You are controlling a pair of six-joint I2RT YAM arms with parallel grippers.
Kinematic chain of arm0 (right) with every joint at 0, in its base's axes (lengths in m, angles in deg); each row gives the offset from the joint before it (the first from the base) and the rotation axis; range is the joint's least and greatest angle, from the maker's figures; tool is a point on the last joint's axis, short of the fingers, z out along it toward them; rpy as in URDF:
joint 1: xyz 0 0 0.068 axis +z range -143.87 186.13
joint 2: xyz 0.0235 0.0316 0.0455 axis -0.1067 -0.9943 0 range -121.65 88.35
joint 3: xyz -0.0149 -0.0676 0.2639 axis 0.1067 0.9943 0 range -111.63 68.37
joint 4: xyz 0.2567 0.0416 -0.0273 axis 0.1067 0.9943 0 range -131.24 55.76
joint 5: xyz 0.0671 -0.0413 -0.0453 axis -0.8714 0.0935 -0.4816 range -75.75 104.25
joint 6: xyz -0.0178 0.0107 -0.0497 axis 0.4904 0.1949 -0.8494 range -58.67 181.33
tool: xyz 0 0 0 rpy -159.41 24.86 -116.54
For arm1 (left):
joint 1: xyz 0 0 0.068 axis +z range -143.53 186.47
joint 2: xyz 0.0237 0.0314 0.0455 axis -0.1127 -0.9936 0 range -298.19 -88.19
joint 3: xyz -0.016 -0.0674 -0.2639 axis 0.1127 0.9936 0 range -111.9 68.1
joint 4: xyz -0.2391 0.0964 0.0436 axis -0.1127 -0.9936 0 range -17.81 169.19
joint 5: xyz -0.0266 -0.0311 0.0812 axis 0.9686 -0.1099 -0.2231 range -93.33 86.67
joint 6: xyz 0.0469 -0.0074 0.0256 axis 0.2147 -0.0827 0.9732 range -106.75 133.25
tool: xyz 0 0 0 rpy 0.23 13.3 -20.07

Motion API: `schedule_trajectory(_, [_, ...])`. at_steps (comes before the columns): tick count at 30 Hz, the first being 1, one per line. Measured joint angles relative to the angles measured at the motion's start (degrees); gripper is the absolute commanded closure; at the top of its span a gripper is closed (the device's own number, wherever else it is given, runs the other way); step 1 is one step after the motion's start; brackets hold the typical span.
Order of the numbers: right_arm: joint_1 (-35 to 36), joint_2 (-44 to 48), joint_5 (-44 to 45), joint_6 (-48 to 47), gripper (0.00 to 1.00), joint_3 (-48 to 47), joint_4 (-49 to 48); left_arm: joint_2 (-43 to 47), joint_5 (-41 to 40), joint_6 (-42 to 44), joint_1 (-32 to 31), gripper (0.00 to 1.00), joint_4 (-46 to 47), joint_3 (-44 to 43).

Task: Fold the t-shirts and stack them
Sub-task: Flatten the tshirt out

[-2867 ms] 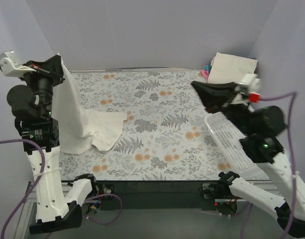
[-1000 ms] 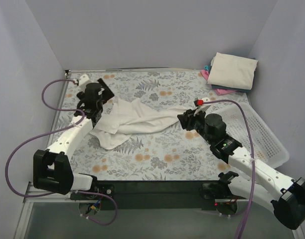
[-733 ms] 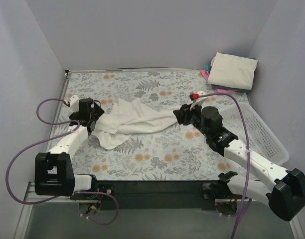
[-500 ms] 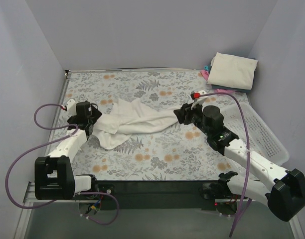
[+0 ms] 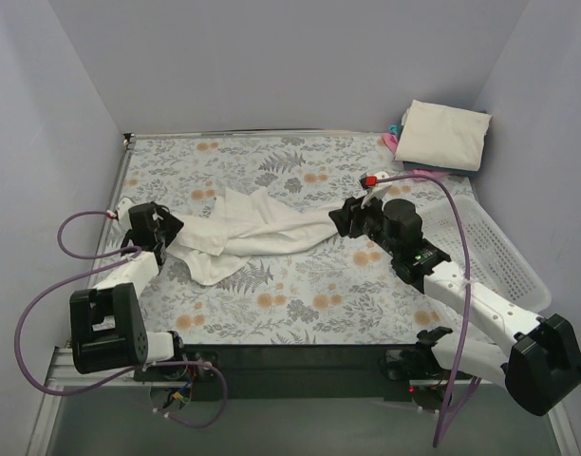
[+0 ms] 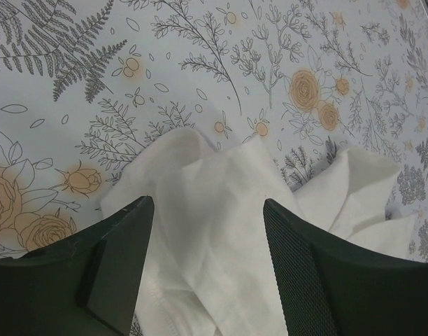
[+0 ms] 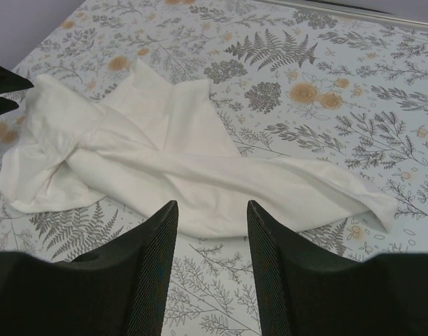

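Lowered from its earlier lift, the white t-shirt (image 5: 257, 228) lies crumpled left of centre on the worktop (image 5: 300, 285), with the left hand (image 5: 165, 237) and right hand (image 5: 340, 220) spread apart at its ends, probably to stretch it flat.

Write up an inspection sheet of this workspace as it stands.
Surface: table under a flat floral cover.
Job's things: white t-shirt crumpled and unfolded, centre-left; folded stack in the far right corner, cream piece on top, pink edge beneath.
Clutter: white basket at the right edge.
End effectors: left end effector open, astride the t-shirt's left end; right end effector open at its right end, no cloth between the fingers.
Cables: purple cable loops beside each arm, off the cloth.
Surroundings: plain walls on three sides.
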Motion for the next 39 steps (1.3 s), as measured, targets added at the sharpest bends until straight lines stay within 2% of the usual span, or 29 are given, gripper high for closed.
schedule_trajectory(4, [-0.04,-1.55,-0.13,0.02,0.60,0.00,0.00,-1.36,2.05,-0.04,0.35,0.58,1.31,0.20])
schedule_trajectory(6, [-0.11,-2.14,-0.15,0.02,0.60,0.00,0.00,-1.79,2.93,0.00,0.37,0.61,1.51,0.31])
schedule_trajectory(7, [-0.11,-2.27,-0.15,0.02,0.60,0.00,0.02,-1.92,3.32,0.04,0.37,0.67,1.53,0.31])
schedule_trajectory(21, [-0.48,-2.45,-0.96,0.00,0.59,0.00,-0.02,-1.90,3.48,0.79,0.37,0.64,0.48,0.87])
schedule_trajectory(24, [-0.59,-2.62,-1.49,0.00,0.59,0.00,0.00,-2.97,3.50,0.83,0.37,0.70,0.26,0.87])
schedule_trajectory(25, [-0.59,-2.67,-1.55,0.00,0.59,0.00,-0.02,-3.30,3.52,0.83,0.37,0.77,0.11,0.87])
schedule_trajectory(27, [-0.61,-2.67,-1.66,0.00,0.59,0.00,0.00,-3.52,3.54,0.83,0.37,0.84,-0.04,0.87])
schedule_trajectory(28, [-0.61,-2.67,-1.68,0.00,0.59,0.00,-0.02,-3.52,3.54,0.92,0.37,0.92,-0.02,0.87])
schedule_trajectory(31, [-0.72,-2.69,-1.66,0.00,0.59,0.00,0.00,-3.45,3.56,0.92,0.37,1.00,-0.11,0.87])
schedule_trajectory(39, [-2.01,-4.35,-1.66,0.00,0.59,0.00,-0.20,1.18,3.61,0.92,0.37,1.00,-1.62,0.87])
